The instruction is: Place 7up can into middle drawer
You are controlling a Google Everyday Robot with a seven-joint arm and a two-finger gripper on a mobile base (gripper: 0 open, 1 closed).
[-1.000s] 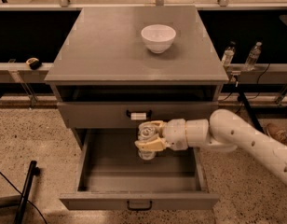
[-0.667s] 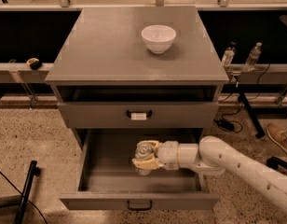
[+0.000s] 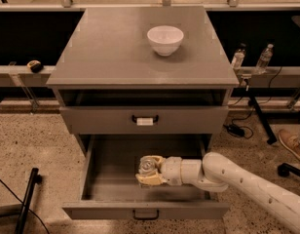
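The middle drawer (image 3: 99, 177) is pulled open at the bottom of the grey cabinet, with a dark loop handle (image 3: 146, 214) on its front panel. My gripper (image 3: 151, 173) reaches in from the right, low inside the drawer near its middle. It is opening around the 7up can (image 3: 147, 165), whose silver top faces up between the pale fingers (image 3: 151, 180). The can's sides are mostly hidden by the fingers. I cannot tell whether the can touches the drawer floor.
A white bowl (image 3: 165, 39) stands on the cabinet top (image 3: 106, 52). The drawer front (image 3: 91, 121) above is closed and has a white tag at its handle. Two clear bottles (image 3: 238, 57) stand at the right. A shoe (image 3: 291, 145) and a black pole (image 3: 26, 199) are on the floor.
My gripper has gone down with the can from just under the upper drawer front into the open drawer, and slightly left. The bowl and drawers have not moved.
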